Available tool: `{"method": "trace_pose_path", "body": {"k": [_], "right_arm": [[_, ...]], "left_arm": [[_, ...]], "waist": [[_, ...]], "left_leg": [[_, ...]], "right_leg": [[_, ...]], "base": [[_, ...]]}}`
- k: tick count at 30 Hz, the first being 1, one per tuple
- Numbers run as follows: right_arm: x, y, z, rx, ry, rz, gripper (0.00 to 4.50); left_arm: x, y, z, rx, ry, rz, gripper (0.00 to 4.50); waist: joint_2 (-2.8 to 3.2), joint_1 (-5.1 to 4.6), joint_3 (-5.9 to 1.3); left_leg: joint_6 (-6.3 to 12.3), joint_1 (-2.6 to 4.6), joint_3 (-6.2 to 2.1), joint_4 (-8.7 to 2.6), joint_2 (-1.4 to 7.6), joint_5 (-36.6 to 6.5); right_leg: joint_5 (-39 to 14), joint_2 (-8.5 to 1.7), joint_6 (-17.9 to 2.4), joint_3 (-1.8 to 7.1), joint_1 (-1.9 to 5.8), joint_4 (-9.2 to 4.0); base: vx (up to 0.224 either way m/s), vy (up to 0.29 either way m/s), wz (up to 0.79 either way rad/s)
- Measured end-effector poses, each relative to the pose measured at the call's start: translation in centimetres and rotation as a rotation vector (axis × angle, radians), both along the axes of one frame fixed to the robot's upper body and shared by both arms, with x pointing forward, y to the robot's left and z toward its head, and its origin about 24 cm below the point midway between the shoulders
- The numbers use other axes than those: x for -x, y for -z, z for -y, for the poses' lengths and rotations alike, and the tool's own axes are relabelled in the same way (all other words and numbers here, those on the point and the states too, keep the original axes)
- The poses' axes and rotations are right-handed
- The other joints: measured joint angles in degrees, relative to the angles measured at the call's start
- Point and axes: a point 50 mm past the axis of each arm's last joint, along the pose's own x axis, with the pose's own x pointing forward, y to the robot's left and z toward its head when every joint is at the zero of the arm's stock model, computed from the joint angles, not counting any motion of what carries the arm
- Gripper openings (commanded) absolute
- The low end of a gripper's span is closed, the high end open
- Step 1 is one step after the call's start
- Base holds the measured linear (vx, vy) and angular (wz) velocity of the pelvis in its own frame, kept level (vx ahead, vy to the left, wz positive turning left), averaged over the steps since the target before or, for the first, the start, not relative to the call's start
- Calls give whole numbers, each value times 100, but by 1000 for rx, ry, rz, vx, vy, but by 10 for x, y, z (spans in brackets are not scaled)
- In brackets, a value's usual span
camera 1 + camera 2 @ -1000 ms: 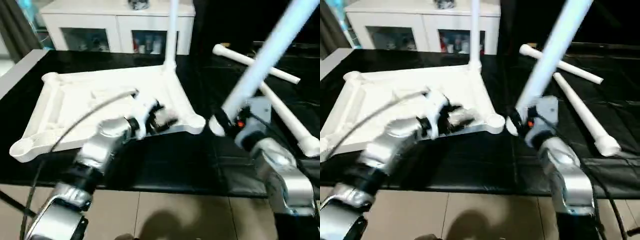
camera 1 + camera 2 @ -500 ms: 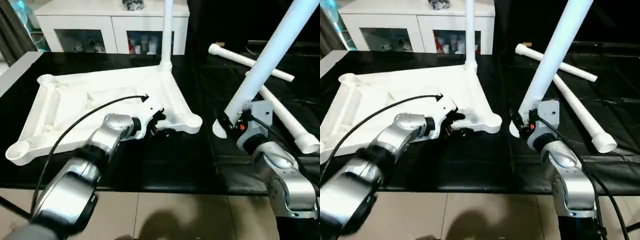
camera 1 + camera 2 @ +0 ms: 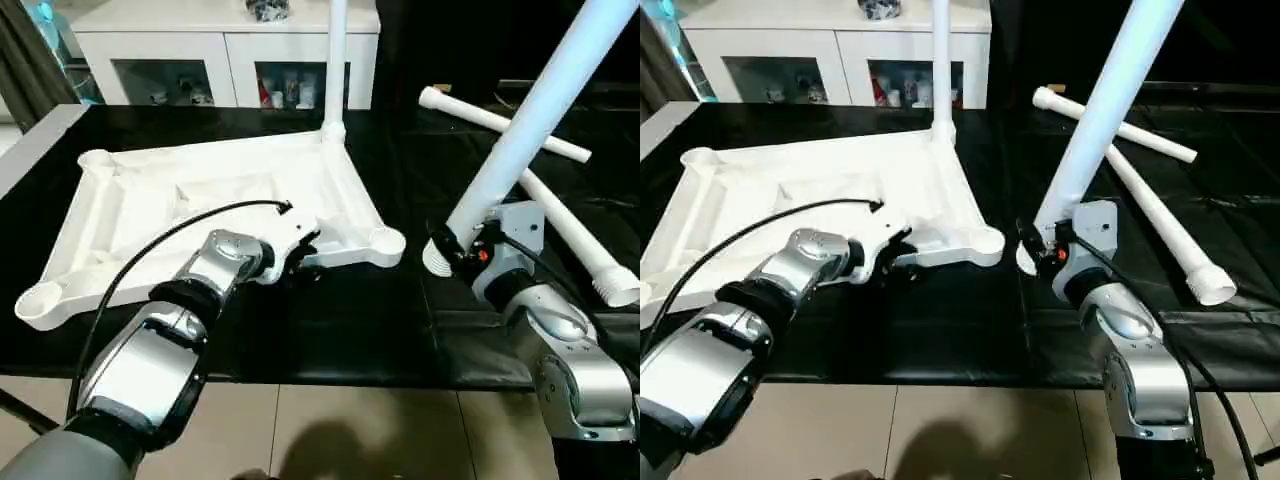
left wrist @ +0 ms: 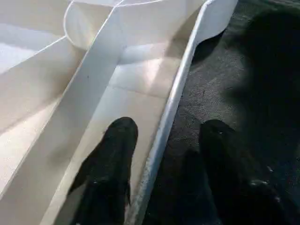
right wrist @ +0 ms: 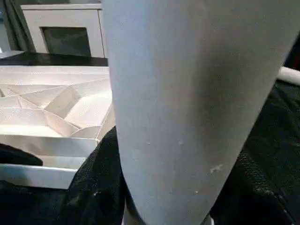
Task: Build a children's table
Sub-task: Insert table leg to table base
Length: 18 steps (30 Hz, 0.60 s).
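**Left claw astride tabletop rim; right claw clamped on tilted leg**

Left gripper [image 4: 161, 140]: fingers partly apart, straddling the near rim of the tabletop [image 3: 150, 205]. One finger [image 4: 112, 154] sits inside the ribbed tray, the other on the black surface [image 3: 330, 330] outside the wall. Whether the pads press the rim I cannot tell.

Right gripper [image 3: 452, 250]: clamped on the thick lower end of a white leg [image 3: 540, 110]; the wrist view has the leg between the two black fingers, touching both.

Tabletop: upside down, ribbed underside up, on the left half of the black surface, long axis running left to right. Round sockets show at its corners; the near right socket [image 3: 385, 240] is just beside the held leg's base and apart from it. One leg [image 3: 336, 60] stands upright in the far right corner socket.

Held leg: long axis tilted, base low near the gripper, upper end leaning up and away to the right, out of the top of the picture.

Two more legs [image 3: 505, 120] [image 3: 570, 235] lie at an angle to each other on the right part of the black surface.

Left arm: forearm reaching forward and inward from the near left edge, a black cable arching over it. Right arm: forearm angled up from the near right corner, wrist bent toward the leg base.

White cabinet [image 3: 230, 50] behind the far edge
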Motion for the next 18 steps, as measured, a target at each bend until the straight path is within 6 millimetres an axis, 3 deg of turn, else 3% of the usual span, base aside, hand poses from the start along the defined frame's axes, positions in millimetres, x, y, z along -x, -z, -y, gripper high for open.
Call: {"method": "trace_pose_path", "body": {"k": [11,18], "right_arm": [[-1,-2,-2,5,-12,6,191],[-2,-3,-3,11,-47,12,191]], "left_arm": [[1,0,1,16,31,-38,127],[8,-3,-4,90,130,-179,72]], "waist": [[1,13,0],[19,165,6]], "left_leg": [[7,-2,0,-3,0,1],[1,4,4,-5,0,-2]], "right_leg": [[0,0,0,0,0,-5],[-1,-6,0,-1,2,-3]], "base": [[0,0,0],[0,0,0]]}}
